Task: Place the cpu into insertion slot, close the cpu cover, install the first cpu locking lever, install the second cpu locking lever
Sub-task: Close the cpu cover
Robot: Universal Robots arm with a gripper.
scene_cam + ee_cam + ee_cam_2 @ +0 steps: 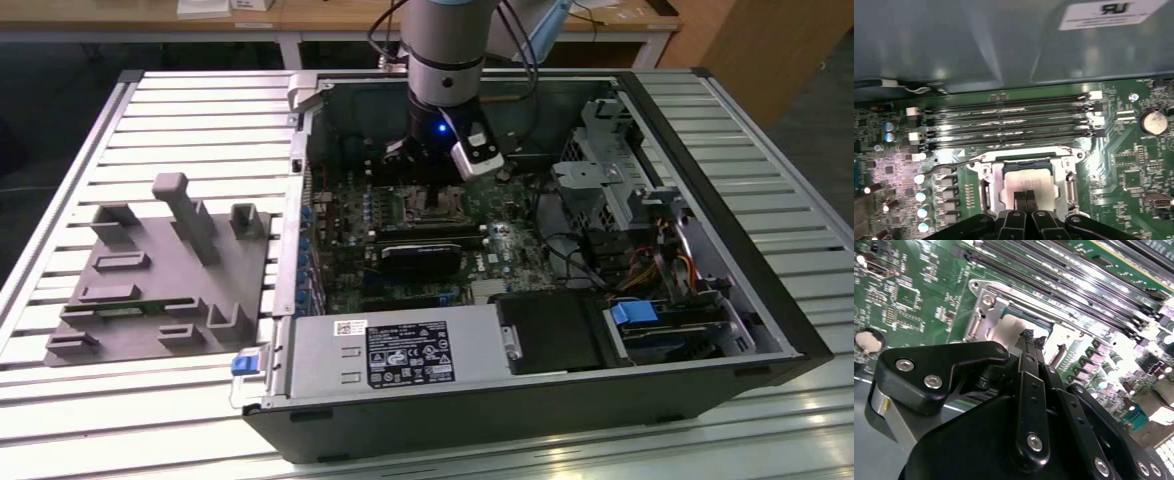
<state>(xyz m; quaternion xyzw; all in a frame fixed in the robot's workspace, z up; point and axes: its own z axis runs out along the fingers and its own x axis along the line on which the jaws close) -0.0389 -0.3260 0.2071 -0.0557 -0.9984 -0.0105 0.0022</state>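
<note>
The cpu (1029, 179) lies in the insertion slot (1074, 156) on the green motherboard, its silver-grey top showing. The cpu cover (996, 184) seems to lie flat around it as a silver frame. My gripper (1025, 198) hangs just over the chip's near edge, its two black fingertips (1019, 198) pressed together and holding nothing. In the second wrist view the gripper (1030, 338) points at the cpu (1006, 327) inside the slot's shiny rim (985, 299). A thin wire locking lever (951, 165) sticks out from one socket corner. In the exterior view the gripper (431, 183) stands above the slot (430, 208).
Long black memory slots (1004, 125) run beside the socket. A black heatsink block (427, 255) lies on the board nearby. The open case (774, 290) also holds a power supply (400, 355) and drive cage (607, 175). A grey fixture (160, 270) sits on the exterior view's left.
</note>
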